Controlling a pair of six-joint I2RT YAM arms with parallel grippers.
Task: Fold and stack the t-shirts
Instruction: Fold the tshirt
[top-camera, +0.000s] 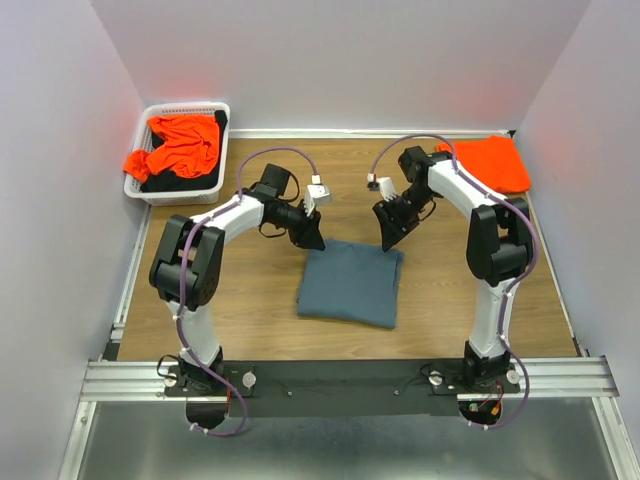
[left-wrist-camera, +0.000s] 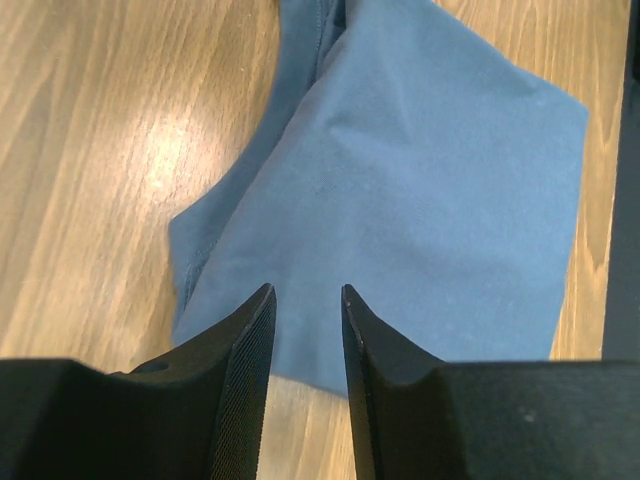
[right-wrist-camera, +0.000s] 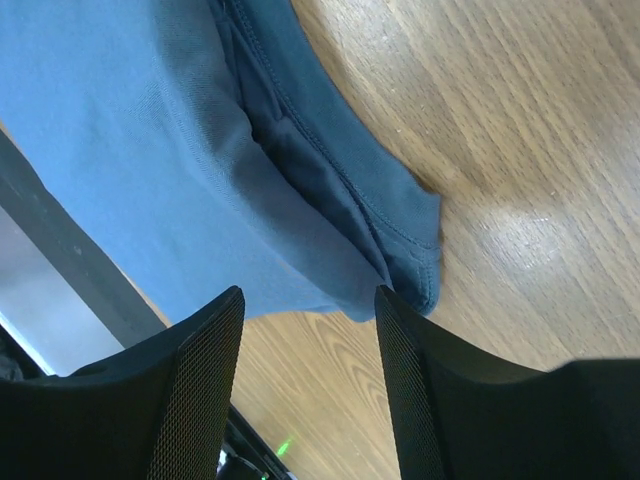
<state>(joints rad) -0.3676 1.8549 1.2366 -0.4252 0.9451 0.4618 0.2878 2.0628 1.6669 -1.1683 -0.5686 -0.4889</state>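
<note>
A slate blue-grey t-shirt (top-camera: 350, 284) lies folded into a rectangle in the middle of the table. It fills most of the left wrist view (left-wrist-camera: 420, 190) and the upper left of the right wrist view (right-wrist-camera: 150, 130). My left gripper (top-camera: 312, 238) hovers over its far left corner, open, with nothing between the fingers (left-wrist-camera: 305, 295). My right gripper (top-camera: 390, 237) hovers over the far right corner, open and empty too (right-wrist-camera: 308, 300). A folded orange t-shirt (top-camera: 487, 160) lies at the far right. Another orange t-shirt (top-camera: 180, 145) is crumpled in the basket.
A white slotted basket (top-camera: 190, 192) stands at the far left corner, with a dark cloth under the orange one. Grey walls close the table on three sides. A metal rail (top-camera: 350, 378) carries both arm bases at the near edge.
</note>
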